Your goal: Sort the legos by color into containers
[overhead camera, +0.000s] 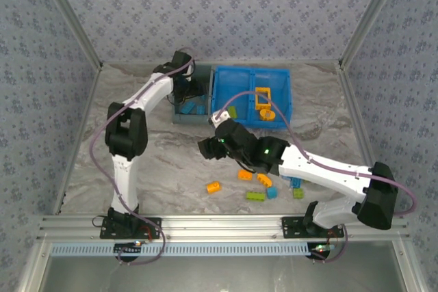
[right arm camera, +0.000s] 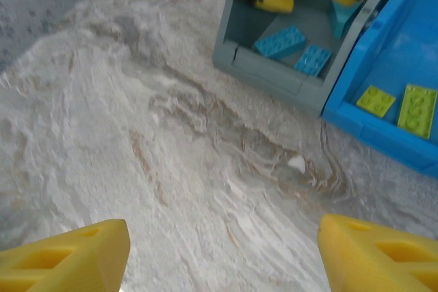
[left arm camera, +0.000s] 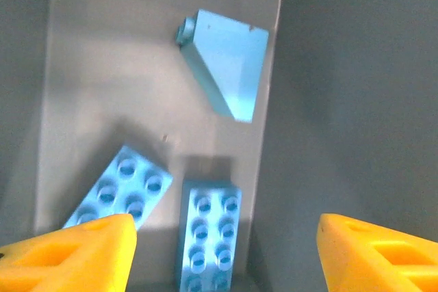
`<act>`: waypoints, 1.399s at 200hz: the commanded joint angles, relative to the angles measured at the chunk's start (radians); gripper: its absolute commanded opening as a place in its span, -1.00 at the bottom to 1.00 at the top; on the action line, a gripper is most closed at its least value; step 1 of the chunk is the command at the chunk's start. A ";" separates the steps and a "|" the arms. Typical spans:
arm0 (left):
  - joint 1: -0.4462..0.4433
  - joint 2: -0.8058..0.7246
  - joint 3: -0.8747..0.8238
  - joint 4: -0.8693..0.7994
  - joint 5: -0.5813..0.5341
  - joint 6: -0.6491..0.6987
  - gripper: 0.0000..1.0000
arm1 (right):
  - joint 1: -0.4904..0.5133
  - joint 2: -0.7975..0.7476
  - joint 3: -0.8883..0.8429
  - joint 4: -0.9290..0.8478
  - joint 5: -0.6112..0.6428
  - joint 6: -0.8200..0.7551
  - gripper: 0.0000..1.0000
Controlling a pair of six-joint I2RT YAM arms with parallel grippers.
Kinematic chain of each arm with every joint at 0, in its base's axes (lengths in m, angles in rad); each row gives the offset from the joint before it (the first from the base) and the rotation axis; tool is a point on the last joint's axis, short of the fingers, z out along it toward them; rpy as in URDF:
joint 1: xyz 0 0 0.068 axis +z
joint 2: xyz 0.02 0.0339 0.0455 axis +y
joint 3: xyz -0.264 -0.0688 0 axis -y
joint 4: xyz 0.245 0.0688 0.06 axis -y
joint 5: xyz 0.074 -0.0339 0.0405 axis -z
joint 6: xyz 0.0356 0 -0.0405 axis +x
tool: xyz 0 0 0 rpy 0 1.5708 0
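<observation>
The left hand [overhead camera: 186, 98] is down inside the grey bin [overhead camera: 183, 118], which stands at the far side of the worktop [overhead camera: 157, 162], just beside the left wall of the blue bin [overhead camera: 216, 94]. In the left wrist view its yellow fingers [left arm camera: 75, 254] are spread wide with nothing between them. Below them, three blue legos lie on the grey floor: a sloped brick [left arm camera: 229, 66] toward the far end, a long studded brick [left arm camera: 122, 193] lying askew, and a long studded brick [left arm camera: 209, 234] next to the side wall.

The right hand [overhead camera: 205, 147] hovers over bare worktop in front of the grey bin. Its fingers [right arm camera: 68, 261] are also spread and hold nothing.

In the blue bin, the left compartment holds lime green pieces, two of them flat on its floor: a small green plate [right arm camera: 374, 99] and a larger green plate [right arm camera: 417, 109]. The right compartment holds the open orange frame [overhead camera: 263, 98] and a rounded orange piece [overhead camera: 267, 115] just in front of it.

More legos lie loose on the near part of the worktop. A loose orange brick [overhead camera: 214, 187] sits furthest left. A loose green brick [overhead camera: 255, 195] and a small blue brick [overhead camera: 272, 191] lie close beside the right arm [overhead camera: 321, 169].
</observation>
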 commanded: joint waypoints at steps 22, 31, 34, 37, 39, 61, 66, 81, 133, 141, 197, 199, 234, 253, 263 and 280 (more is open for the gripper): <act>-0.035 -0.379 -0.220 0.069 -0.014 -0.028 0.47 | 0.137 0.100 -0.080 -0.167 -0.034 -0.105 0.70; -0.055 -0.461 -0.288 0.072 -0.017 -0.029 0.49 | 0.148 0.121 -0.087 -0.198 -0.043 -0.136 0.74; -0.062 -0.489 -0.312 0.075 -0.014 -0.028 0.49 | 0.150 0.129 -0.088 -0.208 -0.046 -0.145 0.75; -0.072 -0.517 -0.336 0.077 -0.013 -0.030 0.49 | 0.149 0.137 -0.088 -0.217 -0.047 -0.154 0.76; -0.077 -0.538 -0.352 0.079 -0.014 -0.030 0.50 | 0.151 0.142 -0.088 -0.227 -0.047 -0.159 0.76; -0.143 -0.746 -0.516 0.086 -0.010 -0.051 0.54 | 0.151 0.200 -0.080 -0.294 -0.056 -0.220 0.84; -0.157 -0.790 -0.551 0.086 -0.007 -0.063 0.56 | 0.151 0.213 -0.076 -0.303 -0.061 -0.233 0.85; -0.193 -0.920 -0.648 0.091 0.023 -0.096 0.59 | 0.151 0.255 -0.060 -0.314 -0.090 -0.270 0.87; -0.234 -1.274 -0.836 -0.079 0.116 -0.200 0.65 | 0.126 0.379 -0.006 -0.298 -0.144 -0.338 0.87; -0.233 -1.316 -0.844 -0.115 0.116 -0.209 0.65 | 0.114 0.386 -0.001 -0.287 -0.151 -0.340 0.86; -0.232 -1.456 -0.836 -0.225 0.110 -0.224 0.67 | 0.029 0.517 0.114 -0.300 -0.177 -0.349 0.63; -0.232 -1.456 -0.831 -0.228 0.108 -0.223 0.67 | 0.027 0.519 0.116 -0.300 -0.180 -0.349 0.62; -0.232 -1.429 -0.766 -0.249 0.098 -0.202 0.68 | 0.005 0.542 0.140 -0.303 -0.204 -0.333 0.39; -0.232 -1.421 -0.764 -0.242 0.113 -0.202 0.68 | 0.001 0.548 0.142 -0.289 -0.223 -0.321 0.18; -0.232 -1.423 -0.767 -0.243 0.113 -0.202 0.68 | 0.000 0.554 0.143 -0.285 -0.235 -0.313 0.05; -0.232 -1.424 -0.766 -0.248 0.109 -0.197 0.68 | -0.005 0.559 0.139 -0.271 -0.247 -0.294 -0.11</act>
